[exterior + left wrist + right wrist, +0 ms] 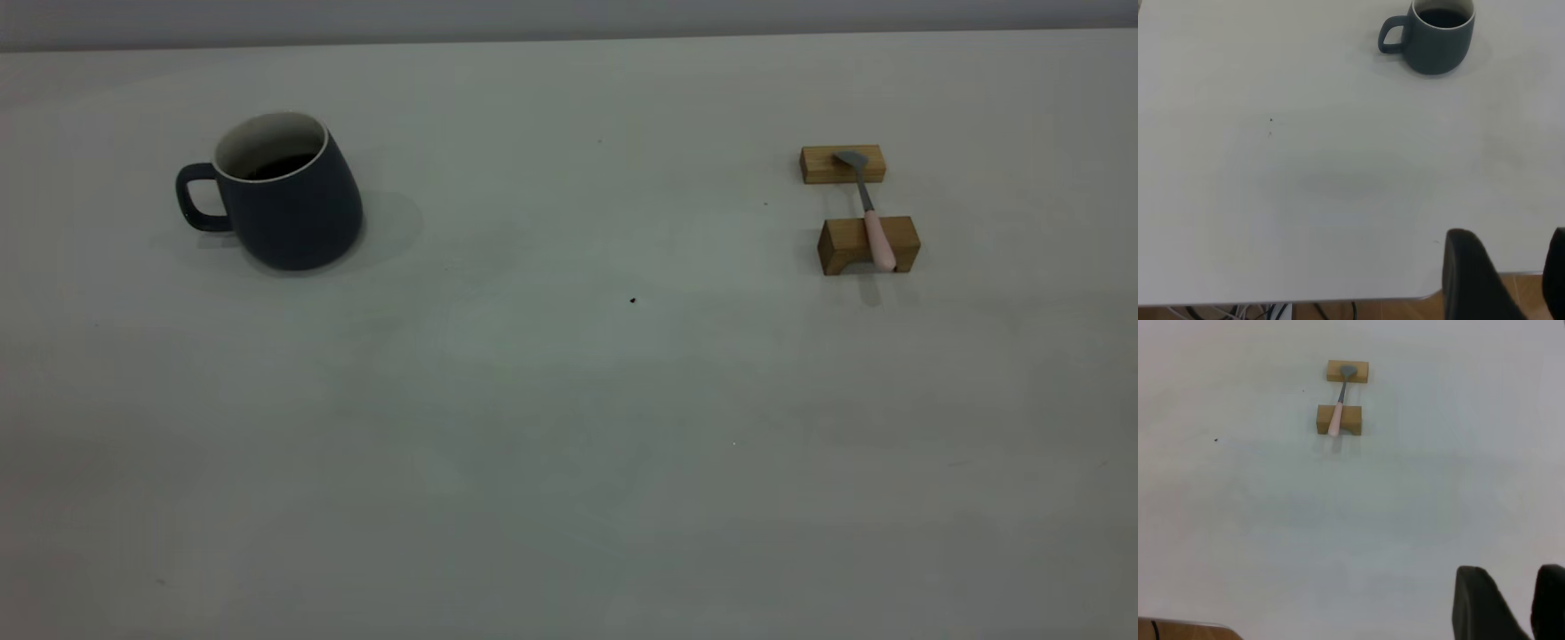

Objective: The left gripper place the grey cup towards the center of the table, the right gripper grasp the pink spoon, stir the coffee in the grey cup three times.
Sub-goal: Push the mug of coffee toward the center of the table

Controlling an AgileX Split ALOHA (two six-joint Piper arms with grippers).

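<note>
Dark fingers of the left tool (1508,280) and right tool (1515,603) fill each wrist view's near edge, standing apart with a gap between them, well away from everything on the off-white bench (551,427). At the exterior view's left, the grey cup (284,196) stands upright holding dark coffee (277,166), handle facing outward. Far right, the pink spoon (869,213) bridges two wooden blocks (867,244), bowl on the farther one.

Blue-grey cup (293,209), pink-handled spoon (871,218), tan blocks (867,244), off-white table (533,444)
</note>
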